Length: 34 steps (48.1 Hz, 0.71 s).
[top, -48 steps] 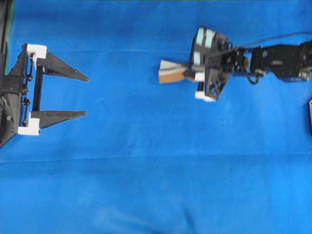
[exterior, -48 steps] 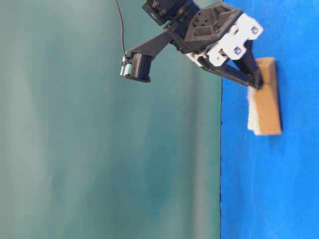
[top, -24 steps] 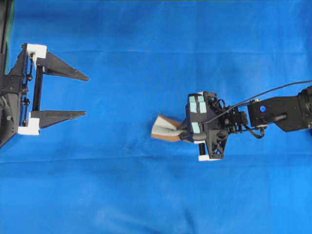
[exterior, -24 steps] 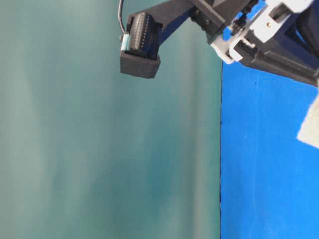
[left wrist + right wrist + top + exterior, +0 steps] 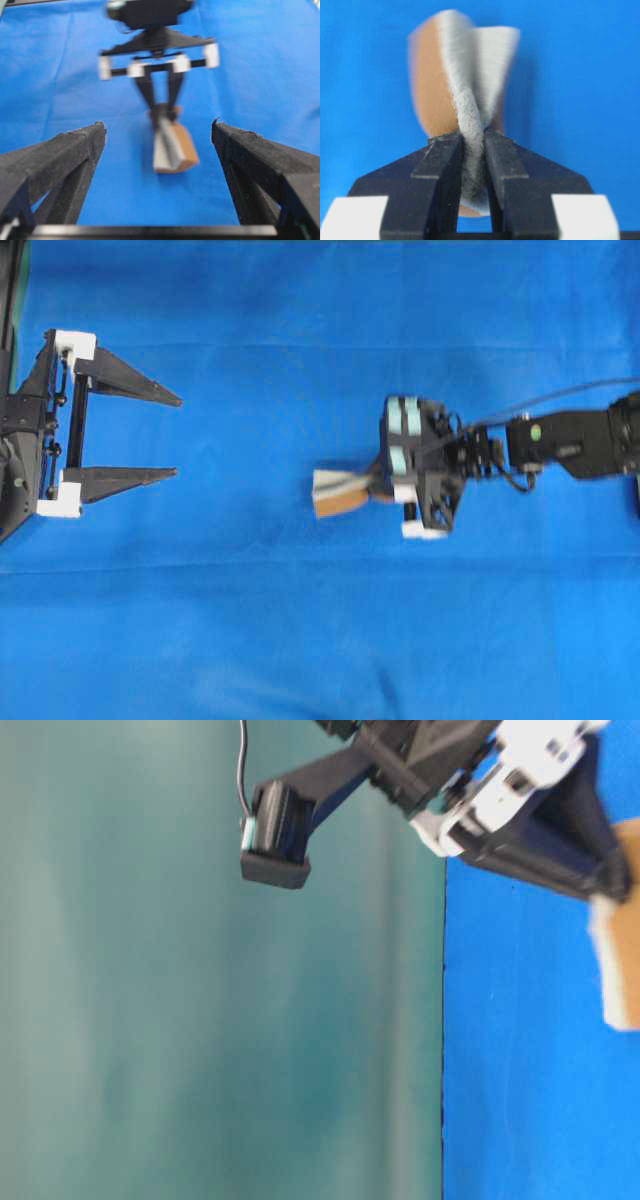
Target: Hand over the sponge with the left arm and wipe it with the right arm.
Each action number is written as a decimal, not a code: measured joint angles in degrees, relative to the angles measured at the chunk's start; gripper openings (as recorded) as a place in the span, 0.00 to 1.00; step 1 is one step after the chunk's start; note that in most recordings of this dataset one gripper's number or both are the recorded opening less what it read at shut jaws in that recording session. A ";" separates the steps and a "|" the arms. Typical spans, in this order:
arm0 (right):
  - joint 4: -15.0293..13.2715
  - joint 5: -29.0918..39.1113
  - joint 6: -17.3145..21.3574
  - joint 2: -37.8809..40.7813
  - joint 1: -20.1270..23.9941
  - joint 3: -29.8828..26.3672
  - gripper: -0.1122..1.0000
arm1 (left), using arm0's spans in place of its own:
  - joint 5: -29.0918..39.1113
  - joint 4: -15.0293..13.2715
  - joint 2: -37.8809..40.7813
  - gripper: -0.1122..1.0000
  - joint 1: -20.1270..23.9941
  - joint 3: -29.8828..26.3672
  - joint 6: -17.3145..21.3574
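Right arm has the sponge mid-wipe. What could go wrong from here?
1. The right arm's fingers pinch only one end of the sponge, squeezing it thin; it may twist or slip out under drag.
2. The sponge looks folded on edge, so little may be wiping the blue cloth.

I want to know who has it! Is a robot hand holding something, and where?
The right gripper pinches one end of the soft grey-and-orange sponge. The left gripper holds nothing.

The left arm (image 5: 25, 440) is black and boxy, with two long pointed black fingers (image 5: 130, 380) on white end blocks. The right arm (image 5: 570, 440) is black too, with pale green square patches, white blocks and a thin black cable.
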 measured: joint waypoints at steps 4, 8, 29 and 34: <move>-0.70 0.09 0.00 0.00 -3.69 0.00 0.28 | 0.00 -0.09 0.00 0.93 0.00 0.00 0.00; -1.32 0.00 -0.09 -0.09 -6.24 0.00 0.28 | 0.00 -0.09 0.00 0.93 0.00 0.00 0.00; -1.93 -0.97 0.00 -0.09 -5.45 0.00 0.28 | 0.00 -0.09 0.00 0.93 0.00 0.00 0.00; -1.93 -1.23 0.18 -0.09 -4.92 0.09 0.28 | 0.00 0.00 0.00 0.93 0.09 0.00 0.00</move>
